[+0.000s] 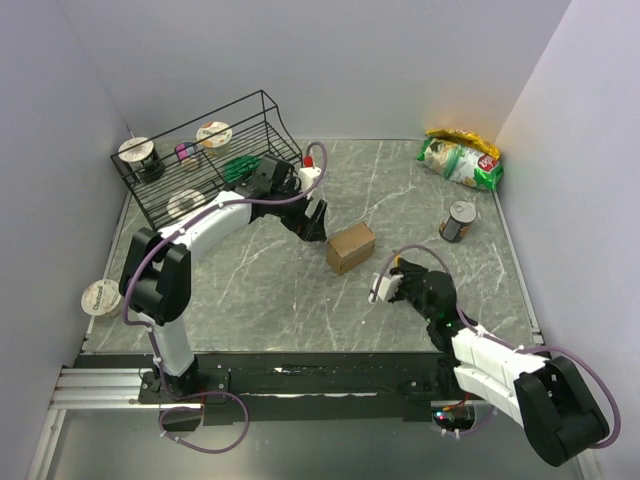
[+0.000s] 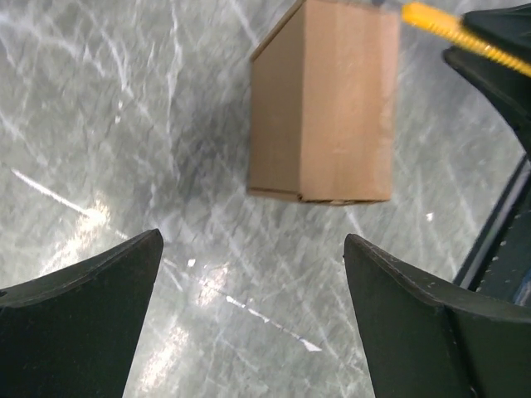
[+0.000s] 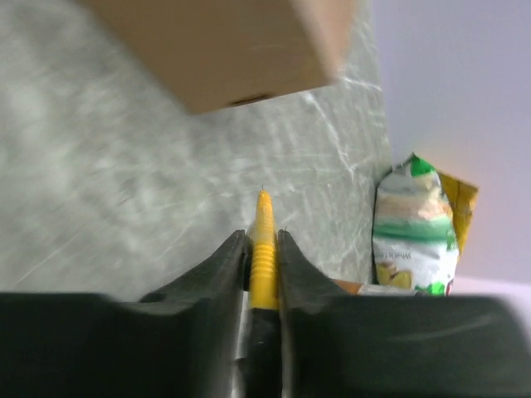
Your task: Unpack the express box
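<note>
The express box (image 1: 350,247) is a small brown carton, flaps shut, lying on the grey marble table. My left gripper (image 1: 316,222) hovers just left of it and behind, wide open with nothing between its fingers. In the left wrist view the box (image 2: 323,104) lies ahead of the open gripper (image 2: 253,240). My right gripper (image 1: 396,272) is to the box's right and nearer, shut on a thin yellow ribbed tool (image 3: 264,249) that points toward the box (image 3: 224,50). The tool's tip (image 2: 440,23) shows at the top right of the left wrist view.
A black wire rack (image 1: 210,160) with cups stands at the back left. A green snack bag (image 1: 460,158) lies at the back right, with a can (image 1: 459,221) in front of it. A lidded cup (image 1: 100,297) sits by the left wall.
</note>
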### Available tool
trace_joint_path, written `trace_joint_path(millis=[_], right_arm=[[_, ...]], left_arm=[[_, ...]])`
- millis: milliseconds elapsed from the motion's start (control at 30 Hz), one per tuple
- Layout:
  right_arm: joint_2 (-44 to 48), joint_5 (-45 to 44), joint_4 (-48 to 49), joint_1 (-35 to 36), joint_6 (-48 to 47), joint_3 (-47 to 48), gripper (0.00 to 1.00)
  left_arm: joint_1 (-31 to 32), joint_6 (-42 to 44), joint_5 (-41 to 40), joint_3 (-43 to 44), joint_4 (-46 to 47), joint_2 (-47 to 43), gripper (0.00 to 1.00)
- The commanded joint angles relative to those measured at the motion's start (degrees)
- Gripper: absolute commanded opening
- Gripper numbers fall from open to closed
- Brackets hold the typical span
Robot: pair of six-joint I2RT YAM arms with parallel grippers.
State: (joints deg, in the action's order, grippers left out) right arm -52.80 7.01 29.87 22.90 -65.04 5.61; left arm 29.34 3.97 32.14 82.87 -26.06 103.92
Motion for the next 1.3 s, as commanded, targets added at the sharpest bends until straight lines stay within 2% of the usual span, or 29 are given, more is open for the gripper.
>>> trace_joint_path(millis=[0,33,100,133,267,333,367,433,467,567,767,933,1100,1267], right_arm=[[4.44,3.72,5.83,1.01,-5.72,-4.20,0.50],[5.93,3.63,-0.27,1.10,-5.11,-3.68,0.59],[11.21,3.89,-7.85,1.10,-0.99,-1.66,0.68],[12.88,4.15,-15.20,1.10,1.12,1.74,0.73],[15.36,5.38,-30.95,1.10,17.25,13.44,0.78],[13.26,5.04,-34.51,1.01,23.78,20.71,0.79],[9.76,5.04,-37.05,1.10,30.17,23.20,0.80],[5.18,4.69,-40.05,1.01,36.53,30.55,0.80],[0.46,4.34,-41.02,0.75,42.30,32.78,0.80],[-7.11,6.34,-43.84,-0.21,50.06,39.64,0.79],[-15.20,4.52,-40.85,-0.75,52.90,44.04,0.78],[-24.35,6.61,-42.96,-2.85,60.62,51.52,0.76],[-27.09,9.95,-43.40,-3.65,62.84,53.45,0.73],[-27.45,10.57,-45.07,-4.35,63.28,51.01,0.70]], left_arm=[[0.36,2.45,-4.97,-1.22,-1.19,-2.23,0.97],[0.36,3.32,-7.07,-1.22,-1.79,-2.23,0.96],[0.36,3.94,-9.28,-0.61,-3.11,-1.70,0.97],[0.28,4.29,-9.72,0.44,-4.68,-1.44,0.97],[-0.08,5.87,-10.52,1.86,-6.54,-1.35,0.96],[-0.51,6.40,-10.35,1.59,-6.28,-1.88,0.96],[-0.60,6.58,-10.08,1.59,-6.45,-1.79,0.96],[-0.95,6.67,-8.85,2.12,-6.81,-1.70,0.96],[-0.95,6.67,-8.50,2.29,-6.89,-1.70,0.97],[-0.95,6.23,-7.71,3.17,-7.24,-1.53,0.96],[-1.22,4.92,-7.53,3.44,-6.90,-2.40,0.97],[-1.39,1.66,-5.78,0.10,-4.61,-3.19,0.96],[-1.39,0.17,-5.42,0.18,-4.00,-3.02,0.97],[-1.39,-2.56,-6.39,2.46,-2.94,-1.53,0.97]])
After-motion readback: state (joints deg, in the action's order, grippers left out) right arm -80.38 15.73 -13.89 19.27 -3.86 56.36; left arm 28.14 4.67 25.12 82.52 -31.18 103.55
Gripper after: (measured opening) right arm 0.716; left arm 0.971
